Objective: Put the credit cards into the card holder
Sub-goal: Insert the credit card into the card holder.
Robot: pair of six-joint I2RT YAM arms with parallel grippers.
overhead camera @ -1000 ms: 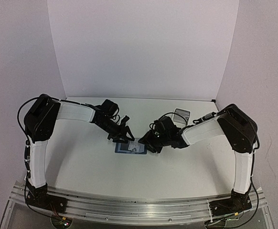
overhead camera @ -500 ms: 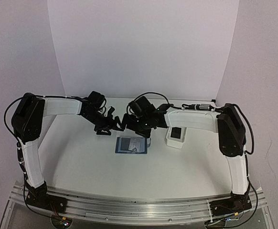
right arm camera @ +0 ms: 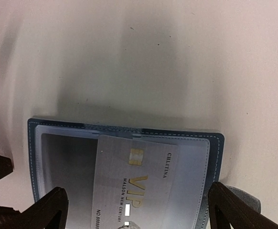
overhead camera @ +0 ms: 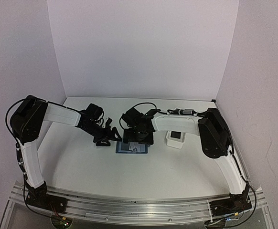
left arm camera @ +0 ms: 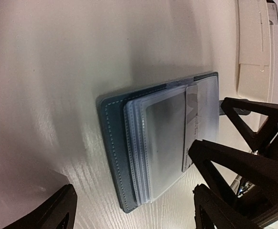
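Card holder (overhead camera: 131, 148), open at table (overhead camera: 81, 160) centre, pale credit card (right arm camera: 135, 183) askew on its sleeves; left tool (overhead camera: 108, 139) at 9 o'clock, right tool (overhead camera: 138, 137) overhead, both released, empty: you should square the card before pushing.

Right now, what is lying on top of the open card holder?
A pale card with gold VIP lettering lies across the clear sleeves of the card holder. Whether it sits inside a sleeve is unclear; anything beneath it is covered.

Even overhead light — soft shadows
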